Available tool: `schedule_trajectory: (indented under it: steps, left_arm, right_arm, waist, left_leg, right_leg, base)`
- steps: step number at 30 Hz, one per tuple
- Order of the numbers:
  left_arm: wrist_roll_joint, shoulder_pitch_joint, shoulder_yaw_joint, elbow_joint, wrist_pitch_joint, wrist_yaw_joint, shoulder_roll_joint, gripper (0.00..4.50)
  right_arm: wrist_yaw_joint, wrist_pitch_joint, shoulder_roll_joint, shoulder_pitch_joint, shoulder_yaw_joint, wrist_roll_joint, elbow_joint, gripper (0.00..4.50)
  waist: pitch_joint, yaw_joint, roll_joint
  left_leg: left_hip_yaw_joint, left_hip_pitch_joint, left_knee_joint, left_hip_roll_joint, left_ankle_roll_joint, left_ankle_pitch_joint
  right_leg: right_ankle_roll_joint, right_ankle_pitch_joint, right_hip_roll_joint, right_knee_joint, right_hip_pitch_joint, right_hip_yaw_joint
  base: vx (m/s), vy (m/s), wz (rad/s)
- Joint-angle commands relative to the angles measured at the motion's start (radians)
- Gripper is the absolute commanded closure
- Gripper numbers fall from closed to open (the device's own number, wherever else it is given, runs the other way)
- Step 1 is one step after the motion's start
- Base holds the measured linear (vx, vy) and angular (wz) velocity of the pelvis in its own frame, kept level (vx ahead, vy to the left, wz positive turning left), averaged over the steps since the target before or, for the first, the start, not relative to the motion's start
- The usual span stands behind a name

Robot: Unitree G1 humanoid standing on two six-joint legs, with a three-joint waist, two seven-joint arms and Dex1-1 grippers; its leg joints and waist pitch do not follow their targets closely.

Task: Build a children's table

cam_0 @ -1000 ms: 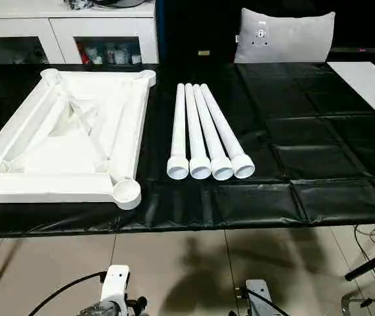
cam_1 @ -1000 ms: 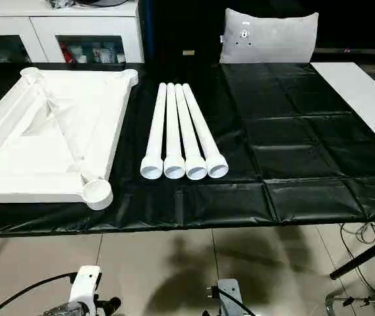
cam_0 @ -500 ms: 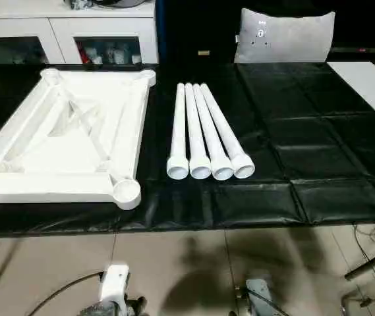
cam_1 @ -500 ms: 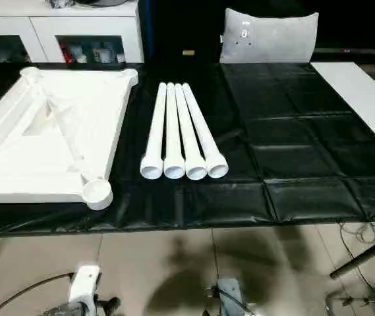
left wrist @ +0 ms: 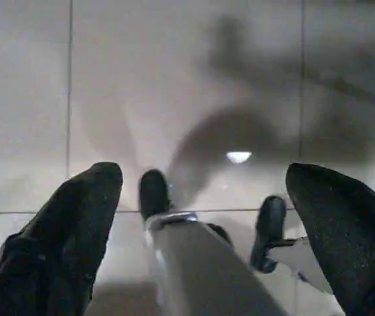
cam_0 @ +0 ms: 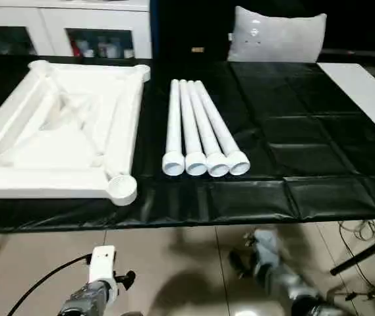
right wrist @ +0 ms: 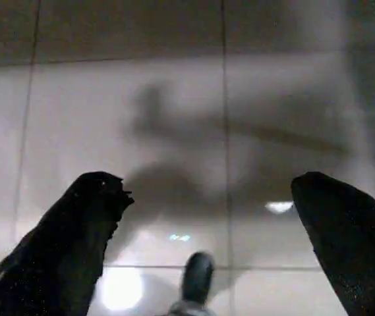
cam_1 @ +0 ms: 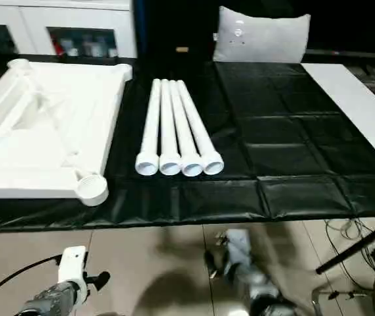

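The table top (cam_0: 62, 135) lies upside down on the black mat (cam_0: 292, 131), with its ribs and round corner holes facing up. The four legs (cam_0: 200, 131) lie just to the right of the table top, side by side and touching each other. Each leg is long and thin. Their long way runs from the near edge of the mat toward the far edge, and their fat open ends point at the robot. The left gripper (left wrist: 203, 217) has its two fingers spread wide with nothing between them. The right gripper (right wrist: 207, 230) is spread wide and empty too. Both hang over the floor, in front of the mat and well apart from the legs. Here is what could go wrong, I think. The legs are round, so a bump could make one roll away. They sit so close together that a finger reaching for one could push its neighbor.
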State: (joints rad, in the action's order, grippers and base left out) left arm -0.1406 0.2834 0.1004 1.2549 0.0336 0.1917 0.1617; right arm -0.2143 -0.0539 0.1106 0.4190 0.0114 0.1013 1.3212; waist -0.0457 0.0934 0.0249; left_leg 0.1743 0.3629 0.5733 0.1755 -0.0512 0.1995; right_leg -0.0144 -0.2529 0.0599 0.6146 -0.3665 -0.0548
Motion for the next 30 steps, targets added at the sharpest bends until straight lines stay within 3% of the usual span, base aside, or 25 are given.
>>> schedule_trajectory:
  steps: [1,2,3,4,5,6,8,9,11,15,18,19,20,22,23,24,27,30]
  left_arm:
    - [0.026,-0.007,-0.023,-0.006,-0.028,-0.019,0.0,0.06]
    - [0.036,-0.009,-0.03,-0.005,-0.031,-0.03,0.003,0.06]
    - [0.046,-0.01,-0.035,-0.001,-0.035,-0.04,0.005,0.06]
    - [0.069,-0.016,-0.05,-0.002,-0.058,-0.061,0.01,0.06]
    - [0.089,-0.022,-0.063,-0.003,-0.075,-0.072,0.016,0.06]
    - [0.098,-0.023,-0.07,-0.001,-0.074,-0.066,0.019,0.06]
    - [0.08,-0.028,-0.056,0.0,-0.02,0.026,0.021,0.06]
    - [0.079,-0.028,-0.055,0.0,-0.02,0.027,0.021,0.06]
    - [0.082,-0.045,-0.057,-0.013,-0.029,0.03,0.029,0.06]
    - [0.122,-0.085,-0.091,-0.03,-0.081,0.019,0.029,0.06]
    - [0.12,-0.105,-0.083,-0.037,-0.075,0.016,0.027,0.06]
    - [0.122,-0.117,-0.083,-0.042,-0.075,0.014,0.027,0.06]
    - [0.125,-0.124,-0.085,-0.047,-0.079,0.011,0.027,0.06]
    - [0.126,-0.134,-0.085,-0.055,-0.083,0.009,0.028,0.06]
    - [0.128,-0.144,-0.085,-0.064,-0.09,0.007,0.027,0.06]
    - [0.13,-0.152,-0.086,-0.078,-0.107,0.006,0.026,0.06]
    - [0.14,-0.168,-0.092,-0.124,-0.149,0.004,0.031,0.06]
    - [0.145,-0.172,-0.095,-0.138,-0.144,0.008,0.035,0.06]
  right_arm:
    - [0.012,-0.022,0.011,-0.007,-0.036,-0.045,0.014,0.0]
    - [0.006,-0.012,0.011,-0.006,-0.026,-0.035,0.016,0.0]
    - [-0.002,0.002,0.01,-0.004,-0.009,-0.023,0.019,0.0]
    - [-0.031,0.02,0.006,-0.003,0.009,-0.006,0.021,0.0]
    - [-0.055,0.03,0.002,-0.003,0.022,0.004,0.02,0.0]
    - [-0.061,0.026,0.0,-0.003,0.025,0.003,0.02,0.0]
    - [-0.056,0.02,-0.002,-0.008,0.01,-0.03,0.021,0.0]
    - [-0.055,0.02,-0.002,-0.008,0.01,-0.031,0.021,0.0]
    - [-0.015,0.07,-0.005,-0.004,0.007,-0.041,0.028,0.0]
    - [-0.029,0.077,-0.006,-0.001,0.028,-0.031,0.028,0.0]
    - [-0.004,0.07,0.0,0.004,0.022,-0.056,0.029,0.0]
    - [0.006,0.06,0.002,0.006,0.022,-0.063,0.029,0.0]
    - [-0.005,0.055,0.003,0.008,0.03,-0.057,0.028,0.0]
    - [-0.006,0.061,0.006,0.014,0.025,-0.064,0.028,0.0]
    - [0.002,0.07,0.009,0.021,0.025,-0.07,0.027,0.0]
    - [0.001,0.075,0.012,0.031,0.032,-0.066,0.026,0.0]
    - [0.0,0.1,0.02,0.06,0.061,-0.044,0.027,0.0]
    - [0.047,0.057,0.042,0.083,0.008,-0.121,0.031,0.0]
  waist:
    - [0.044,0.002,-0.012]
    - [0.046,0.002,-0.01]
    - [0.047,0.003,-0.016]
    - [0.04,0.004,-0.029]
    - [0.034,0.002,-0.029]
    - [0.037,0.001,-0.024]
    - [0.021,-0.001,-0.034]
    - [0.022,-0.002,-0.031]
    - [0.006,-0.001,-0.042]
    - [-0.008,-0.005,-0.045]
    - [-0.015,-0.007,-0.047]
    - [-0.023,-0.009,-0.045]
    - [-0.022,-0.01,-0.046]
    - [-0.031,-0.011,-0.044]
    - [-0.037,-0.012,-0.039]
    - [-0.039,-0.011,-0.042]
    - [-0.051,-0.013,-0.037]
    - [-0.058,-0.013,-0.04]
  left_leg:
    - [-0.022,-0.013,-0.068,0.08,0.067,0.131]
    - [-0.022,-0.012,-0.066,0.079,0.068,0.123]
    - [-0.023,-0.012,-0.066,0.079,0.07,0.121]
    - [-0.025,-0.01,-0.066,0.078,0.073,0.118]
    - [-0.026,-0.007,-0.067,0.079,0.084,0.132]
    - [-0.026,-0.008,-0.067,0.079,0.088,0.129]
    - [-0.024,-0.005,-0.066,0.074,0.095,0.127]
    - [-0.024,-0.007,-0.066,0.074,0.094,0.134]
    - [-0.026,-0.004,-0.069,0.074,0.092,0.147]
    - [-0.026,0.0,-0.07,0.076,0.107,0.14]
    - [-0.025,0.004,-0.063,0.076,0.136,0.067]
    - [-0.025,0.007,-0.062,0.076,0.151,0.042]
    - [-0.025,0.008,-0.058,0.075,0.165,0.026]
    - [-0.024,0.009,-0.06,0.077,0.181,0.038]
    - [-0.023,0.007,-0.063,0.079,0.178,0.059]
    - [-0.024,0.007,-0.065,0.081,0.174,0.068]
    - [-0.025,0.006,-0.072,0.085,0.15,0.101]
    - [-0.023,0.002,-0.072,0.085,0.129,0.089]
  right_leg:
    - [-0.269,0.106,0.113,-0.063,0.036,0.056]
    - [-0.265,0.12,0.113,-0.06,0.038,0.056]
    - [-0.264,0.129,0.115,-0.059,0.038,0.057]
    - [-0.264,0.148,0.114,-0.058,0.035,0.057]
    - [-0.259,0.17,0.11,-0.06,0.035,0.057]
    - [-0.261,0.182,0.11,-0.058,0.037,0.056]
    - [-0.276,0.18,0.108,-0.059,0.028,0.054]
    - [-0.279,0.166,0.109,-0.06,0.03,0.055]
    - [-0.283,0.127,0.11,-0.063,0.026,0.055]
    - [-0.276,0.106,0.108,-0.065,0.024,0.057]
    - [-0.283,0.207,0.105,-0.054,0.02,0.055]
    - [-0.287,0.252,0.102,-0.05,0.015,0.054]
    - [-0.291,0.288,0.104,-0.046,0.017,0.052]
    - [-0.292,0.286,0.105,-0.047,0.015,0.051]
    - [-0.292,0.25,0.107,-0.052,0.014,0.053]
    - [-0.294,0.228,0.108,-0.052,0.014,0.053]
    - [-0.298,0.157,0.109,-0.057,0.014,0.057]
    - [-0.299,0.14,0.109,-0.058,0.011,0.059]
  base:
    - [0.0,0.0,0.0]
    - [0.0,0.0,0.0]
    - [0.0,0.0,0.0]
    - [0.0,0.0,0.0]
    - [0.0,0.0,0.0]
    - [0.0,0.0,0.0]
    - [0.0,0.0,0.0]
    - [0.0,0.0,0.0]
    - [0.0,0.0,0.0]
    - [0.0,0.0,0.0]
    - [0.0,0.0,0.0]
    - [0.0,0.0,0.0]
    - [0.0,0.0,0.0]
    - [0.0,0.0,0.0]
    - [0.0,0.0,0.0]
    - [0.0,0.0,0.0]
    - [0.0,0.0,0.0]
    - [0.0,0.0,0.0]
